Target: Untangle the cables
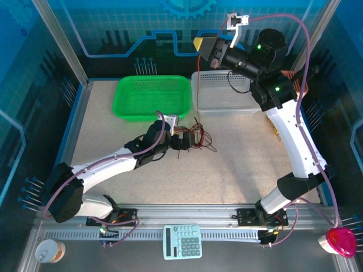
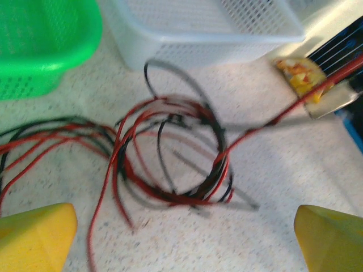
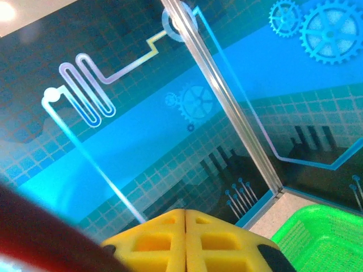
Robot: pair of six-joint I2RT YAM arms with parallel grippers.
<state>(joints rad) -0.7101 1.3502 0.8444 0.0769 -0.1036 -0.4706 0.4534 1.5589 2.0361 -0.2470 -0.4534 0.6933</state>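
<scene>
Cables point(image 2: 170, 158) tangled under wide-open left pincer point(image 2: 184, 214); right pincer point(image 3: 186, 220) clamped on red cable point(image 1: 198, 85).

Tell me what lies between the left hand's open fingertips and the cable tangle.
In the left wrist view, mostly bare table separates the left hand from the cables; one loose red strand runs toward a yellow fingertip.

Bright light is coming down from above onto the pale speckled desk point(image 1: 244, 158), and the white robot arms point(image 1: 108, 161) are making only soft shadows. The blue glass walls point(image 1: 34, 85) are looking bright. In the left wrist view the thin red and black cables point(image 2: 217, 167) are smearing into grey streaks, and the chunky yellow fingers point(image 2: 34, 238) are looking fuzzy. In the right wrist view a white glare spot point(image 3: 5, 11) is glowing in the top left corner.
</scene>
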